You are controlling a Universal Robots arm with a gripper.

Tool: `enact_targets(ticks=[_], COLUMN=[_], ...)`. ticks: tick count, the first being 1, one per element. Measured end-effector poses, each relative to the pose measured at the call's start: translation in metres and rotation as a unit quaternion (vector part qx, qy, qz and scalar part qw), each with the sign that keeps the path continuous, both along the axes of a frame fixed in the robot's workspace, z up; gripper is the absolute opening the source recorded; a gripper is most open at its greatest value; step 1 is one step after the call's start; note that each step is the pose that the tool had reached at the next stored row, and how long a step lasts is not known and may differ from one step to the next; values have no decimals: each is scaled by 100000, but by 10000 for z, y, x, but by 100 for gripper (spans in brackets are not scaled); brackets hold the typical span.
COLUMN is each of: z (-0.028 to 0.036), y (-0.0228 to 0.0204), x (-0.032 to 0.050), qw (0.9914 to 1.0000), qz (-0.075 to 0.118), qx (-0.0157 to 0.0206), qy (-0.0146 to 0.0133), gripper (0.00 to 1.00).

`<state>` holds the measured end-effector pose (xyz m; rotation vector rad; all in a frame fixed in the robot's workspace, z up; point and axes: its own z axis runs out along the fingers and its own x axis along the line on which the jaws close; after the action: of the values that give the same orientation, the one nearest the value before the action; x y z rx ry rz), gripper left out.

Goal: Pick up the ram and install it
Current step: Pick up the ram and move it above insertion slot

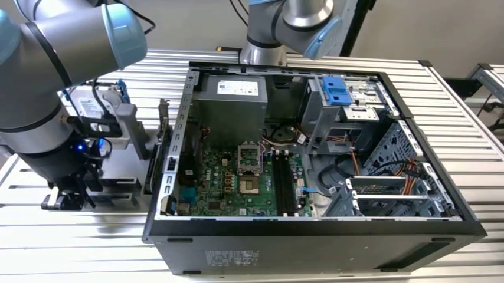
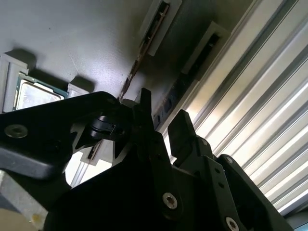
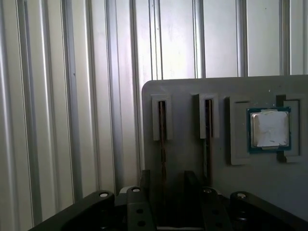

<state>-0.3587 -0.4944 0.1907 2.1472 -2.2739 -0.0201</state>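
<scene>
I see the ram (image 3: pixel 162 127) edge-on: a thin, dark brownish strip standing in a slot of the grey holder (image 3: pixel 183 96). My gripper (image 3: pixel 166 175) sits low over it, jaws apart and straddling it.

text: none legible | white sticker (image 1: pixel 238 87) on grey metal power-supply box (image 1: pixel 228 115): print too small | pale label (image 1: pixel 232 258) on black computer case wall (image 1: pixel 331 243): same

Ribbed silver tabletop (image 1: pixel 466 121) with bright glare on its slats, plain grey wall (image 1: pixel 441 29) behind.
</scene>
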Motion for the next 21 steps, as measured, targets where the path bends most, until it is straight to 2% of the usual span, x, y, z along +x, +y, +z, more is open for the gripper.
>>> enact_targets(ticks=[10,13,21], z=[-8,-9,-11], y=[-7,-7,-7], x=[0,0,0], qw=[100000,100000,100000], qz=[-2,-2,84], qx=[3,230,234], qy=[10,3,9], gripper=[100,100,100])
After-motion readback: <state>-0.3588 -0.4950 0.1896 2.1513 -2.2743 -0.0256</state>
